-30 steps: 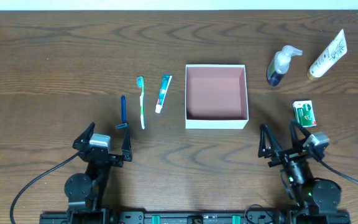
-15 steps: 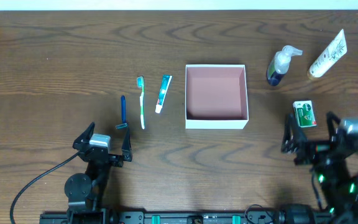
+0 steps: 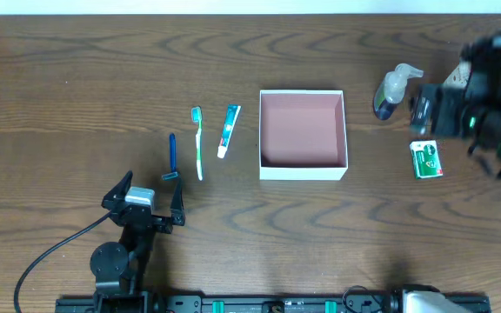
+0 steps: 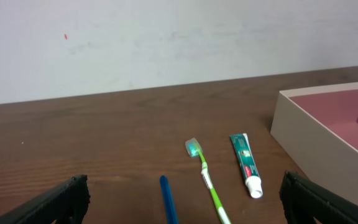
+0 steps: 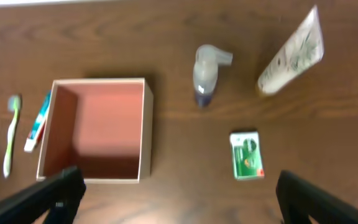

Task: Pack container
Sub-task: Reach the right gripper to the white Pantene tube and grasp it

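Nearest first: L gripper (image 3: 153,184) sits low at the table's (image 3: 59,87) near edge. Its black fingers are spread wide w/ nothing btwn them, just dark wood grain. Just beyond it lie three slim items, roughly parallel and apart from each other:
- razor (image 3: 173,155), blue plastic stick, head toward the robot
- toothbrush (image 3: 199,143), thin green-and-white handle, pale bristle head at the far end
- toothpaste tube (image 3: 228,130), small, teal and white, flat at the far end w/ a white cap at the near end

Right of these, about mid-table, is the container (image 3: 303,169). It's a square, shallow, open-top box w/ matte white outer walls and a dusty pink inside. Nothing is in it. It stands near the toothpaste tube but not touching.

Further right, a green box (image 3: 425,160) lies flat. It's small and rectangular, w/ a white patch. Beyond that is a pump bottle (image 3: 391,91), rounded and translucent w/ a dark blue base and a curved white spout. Right of the bottle, the wrist view shows a cream tube (image 5: 291,53), flat-crimped at the far end, lying diagonal w/ a faint leafy print.

R gripper (image 5: 179,183) is up high over the far right side, blurred in the overhead. Its fingers are at the frame corners, wide apart, holding nothing.

At the back is a plain white wall (image 4: 179,43).
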Available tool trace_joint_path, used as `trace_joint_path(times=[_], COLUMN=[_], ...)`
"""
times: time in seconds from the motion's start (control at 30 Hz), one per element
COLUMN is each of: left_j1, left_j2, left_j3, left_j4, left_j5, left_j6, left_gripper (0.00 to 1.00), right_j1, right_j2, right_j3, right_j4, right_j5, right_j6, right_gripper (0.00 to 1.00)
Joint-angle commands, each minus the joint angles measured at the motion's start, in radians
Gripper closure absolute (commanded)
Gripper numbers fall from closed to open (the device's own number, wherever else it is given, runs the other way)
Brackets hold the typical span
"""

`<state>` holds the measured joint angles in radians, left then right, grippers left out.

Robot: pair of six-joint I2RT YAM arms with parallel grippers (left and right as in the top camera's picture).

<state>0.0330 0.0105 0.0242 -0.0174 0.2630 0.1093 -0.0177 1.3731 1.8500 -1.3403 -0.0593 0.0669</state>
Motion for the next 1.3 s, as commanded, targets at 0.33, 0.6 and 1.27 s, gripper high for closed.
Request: trace_joint_path(times=[0.33, 0.6, 1.27], left_j1=[0.005, 0.005, 0.005], left_j2=[-0.005, -0.005, -0.005], left_j3=[-0.020, -0.020, -0.020], left_j4=[-0.030, -0.030, -0.031], left_j5=[0.017, 0.017, 0.017], left_j6=[0.010, 0.010, 0.010], left_gripper=[0.02, 0.02, 0.02], right_j1=[-0.140, -0.312, -0.357], right_j2=[0.180, 0.274, 0.627], right_j3=[0.243, 0.243, 0.243], right_j4=[0.029, 0.027, 0.261], right_j5=[0.211, 0.122, -0.025], right_j6=[-0.107, -0.158, -0.320], right_gripper=[0.01, 0.01, 0.09])
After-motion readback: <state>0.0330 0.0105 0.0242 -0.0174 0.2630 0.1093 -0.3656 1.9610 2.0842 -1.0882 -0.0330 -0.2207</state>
